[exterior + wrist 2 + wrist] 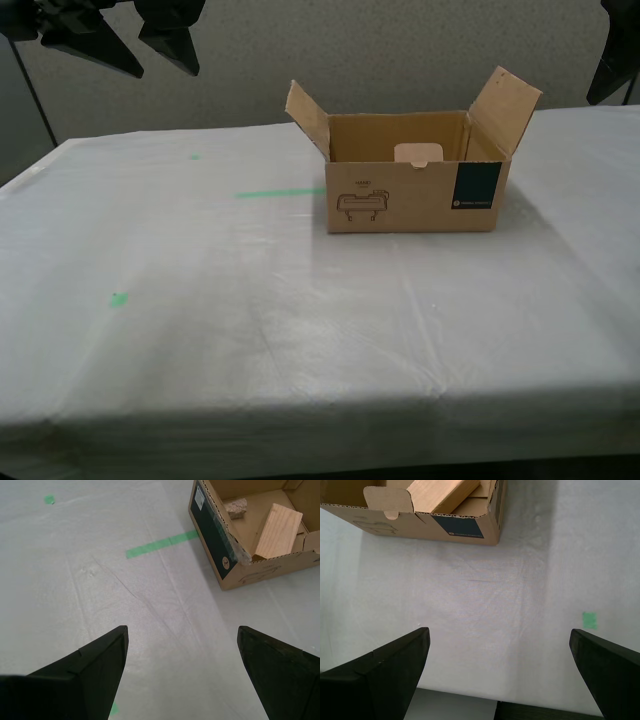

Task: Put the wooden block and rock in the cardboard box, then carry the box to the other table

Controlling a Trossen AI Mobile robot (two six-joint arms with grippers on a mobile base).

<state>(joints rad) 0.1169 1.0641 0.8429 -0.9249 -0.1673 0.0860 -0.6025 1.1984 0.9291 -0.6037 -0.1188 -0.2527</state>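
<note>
The cardboard box stands with its flaps up on the other table, which is covered in white cloth. The box shows a line drawing and a dark green label. Inside it the wooden block leans tilted against a wall, with the rock in a corner beside it. In the first wrist view the box and one end of the block show, and the rock is hidden. My second gripper is open over bare cloth, apart from the box. My first gripper is open and holds nothing.
A green tape strip lies on the cloth beside the box, with small green marks further off. The table's near edge crosses the exterior view's bottom. Dark arm parts hang at that view's top corners.
</note>
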